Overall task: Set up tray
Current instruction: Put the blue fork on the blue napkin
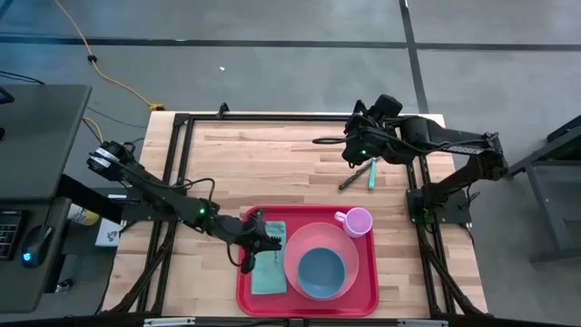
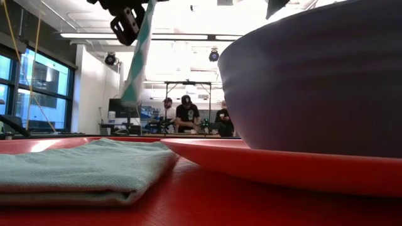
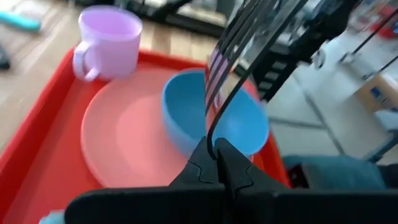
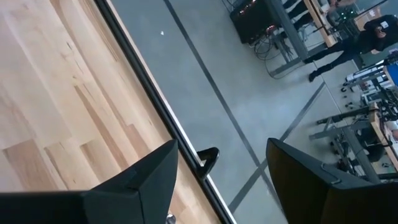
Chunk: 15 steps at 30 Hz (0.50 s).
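Your left gripper point(image 3: 216, 155) is clamped on a fork point(image 3: 230, 74): the two dark fingers meet on its thin handle, and the dark prongs rise away from them. From above, this gripper hovers over the left part of the tray point(image 1: 365, 292), above a napkin point(image 1: 269, 271). The fork does not touch the napkin.

The tray lies at the near edge of the table point(image 1: 272, 154), directly under your left gripper and well apart from your right one. It is bright red smooth plastic, rectangular, with rounded corners and a raised rim.

On the tray:
- napkin: folded teal cloth, soft weave, lying flat along the left side
- plate point(image 1: 298, 243): round, pink, shallow, just right of the napkin
- bowl point(image 1: 320, 272): round, blue, glossy, sitting on the plate
- mug point(image 1: 358, 221): lilac plastic with a loop handle, in the far right corner, touching the plate's edge

Your right gripper point(image 1: 350, 151) waits over the far right of the wooden table, its fingers standing apart and empty. Just beside it, two slim utensils point(image 1: 363, 174) lie on the bare wood, one dark and one teal.
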Each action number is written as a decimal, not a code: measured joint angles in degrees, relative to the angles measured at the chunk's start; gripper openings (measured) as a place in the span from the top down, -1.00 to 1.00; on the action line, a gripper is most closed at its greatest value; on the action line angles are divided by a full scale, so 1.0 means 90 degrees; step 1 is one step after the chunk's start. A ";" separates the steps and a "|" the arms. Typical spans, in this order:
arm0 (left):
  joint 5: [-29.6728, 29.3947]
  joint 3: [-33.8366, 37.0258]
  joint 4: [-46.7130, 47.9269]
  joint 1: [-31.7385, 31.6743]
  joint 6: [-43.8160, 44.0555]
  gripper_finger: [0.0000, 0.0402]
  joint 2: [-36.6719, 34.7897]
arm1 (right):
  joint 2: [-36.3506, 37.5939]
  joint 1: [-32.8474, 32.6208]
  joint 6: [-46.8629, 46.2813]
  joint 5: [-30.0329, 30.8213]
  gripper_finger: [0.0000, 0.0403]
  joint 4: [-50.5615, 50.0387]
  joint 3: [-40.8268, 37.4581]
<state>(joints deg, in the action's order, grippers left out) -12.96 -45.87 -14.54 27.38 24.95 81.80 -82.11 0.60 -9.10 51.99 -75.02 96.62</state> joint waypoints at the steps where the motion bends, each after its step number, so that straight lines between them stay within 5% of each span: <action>1: 0.0013 0.0092 -0.0282 0.0000 -0.0033 0.93 -0.0005 | 0.0000 0.0000 -0.0014 -0.0020 -0.11 -0.0002 0.0000; 10: -0.0171 0.1385 -0.2613 0.0143 0.0524 0.93 -0.0086 | 0.0001 0.0000 -0.0062 -0.0113 -0.11 -0.0052 0.0000; 15: 0.0076 0.1540 -0.2767 0.0129 0.0835 0.93 -0.0095 | 0.0002 0.0000 -0.0116 -0.0114 -0.11 -0.0065 0.0000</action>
<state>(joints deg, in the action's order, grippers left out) -12.27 -32.01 -39.44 28.53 32.46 80.94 -82.08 0.60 -10.14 50.96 -75.61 96.62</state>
